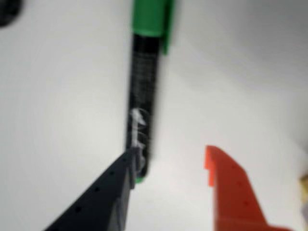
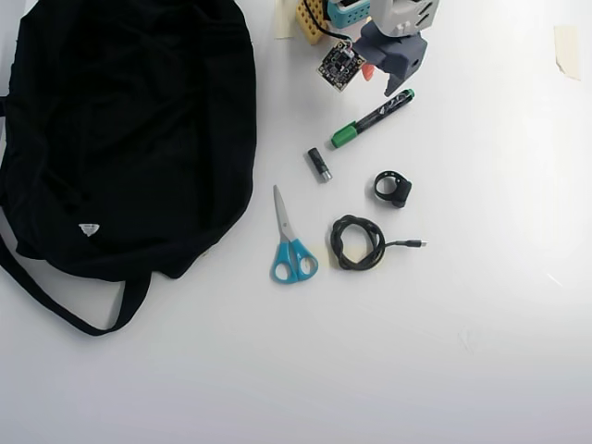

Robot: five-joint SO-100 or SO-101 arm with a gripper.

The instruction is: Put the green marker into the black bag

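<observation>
The green marker (image 2: 370, 118) lies flat on the white table, black barrel with white print, green cap toward the lower left in the overhead view. In the wrist view the marker (image 1: 144, 72) runs up from the dark finger (image 1: 103, 197), whose tip is at its small green end. The orange finger (image 1: 233, 192) stands apart to the right. My gripper (image 1: 169, 154) is open and holds nothing; overhead it (image 2: 381, 79) sits low at the marker's far end. The black bag (image 2: 129, 120) lies at the left, out of the wrist view.
In the overhead view a short battery (image 2: 319, 165), blue-handled scissors (image 2: 291, 245), a coiled black cable (image 2: 359, 242) and a small black ring part (image 2: 393, 188) lie below the marker. The bag's strap (image 2: 55, 301) loops toward the lower left.
</observation>
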